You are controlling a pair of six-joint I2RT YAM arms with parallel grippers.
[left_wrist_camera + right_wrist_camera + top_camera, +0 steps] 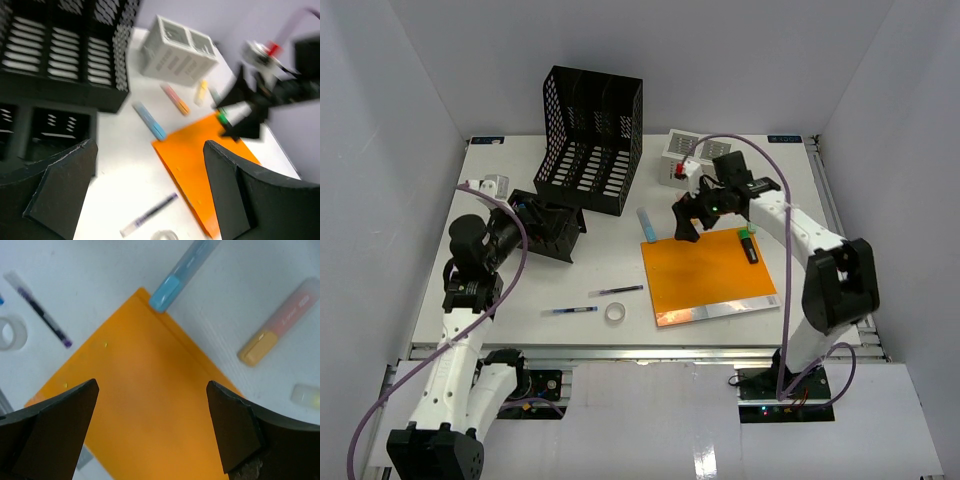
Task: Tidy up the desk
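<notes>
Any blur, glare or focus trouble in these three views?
Top external: sharp and evenly lit, with a bright reflection along the near edge of the orange folder. Left wrist: smeared throughout, the white organizer and the pen soft-edged. Right wrist: motion-blurred, the blue highlighter soft-edged, no glare.

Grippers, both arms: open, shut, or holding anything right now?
Left gripper: open, holding nothing.
Right gripper: open, holding nothing, above the orange folder.
</notes>
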